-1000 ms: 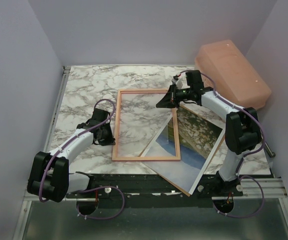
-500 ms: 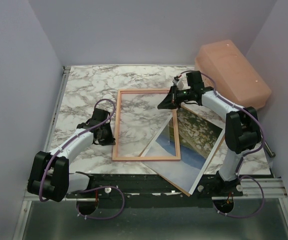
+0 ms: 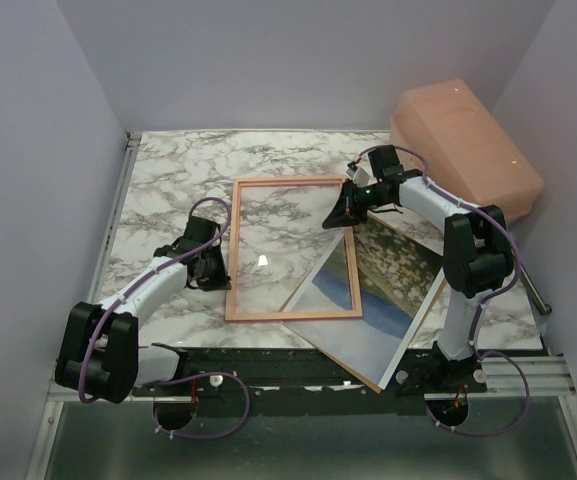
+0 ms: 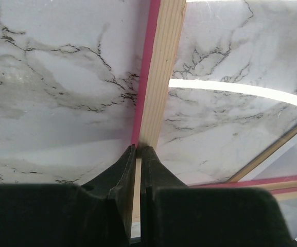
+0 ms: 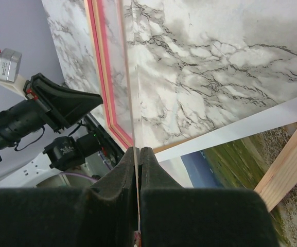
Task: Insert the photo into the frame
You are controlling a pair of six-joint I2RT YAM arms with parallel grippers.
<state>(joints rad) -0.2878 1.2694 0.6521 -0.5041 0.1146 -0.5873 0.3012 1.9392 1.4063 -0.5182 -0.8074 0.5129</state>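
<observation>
The photo (image 3: 388,290) lies picture side up on the near right of the marble surface (image 3: 168,180). Its near corner juts past the surface's edge, and its left part lies under the frame (image 3: 293,316) but shows through its opening.

The frame lies flat at mid-surface with its tan back up; a strip of pink shows along the rail in the left wrist view (image 4: 163,62). The left hand (image 3: 216,268) is clamped on the frame's left rail, and close up its fingers (image 4: 138,152) pinch the wood between them.

Farther back, at the frame's far right corner, the right hand (image 3: 340,212) is closed on the edge of a thin clear pane (image 5: 129,92). The pane is seen edge-on from the wrist, running away from the tips (image 5: 138,152). From above it is almost invisible, and how far it reaches cannot be made out. Through that same view the landscape print (image 5: 230,154) shows at lower right, crossed by a wooden rail, with the frame's pink edge (image 5: 104,72) at upper left.

A peach tub (image 3: 468,140) sits at the far right corner, partly beyond the surface.
</observation>
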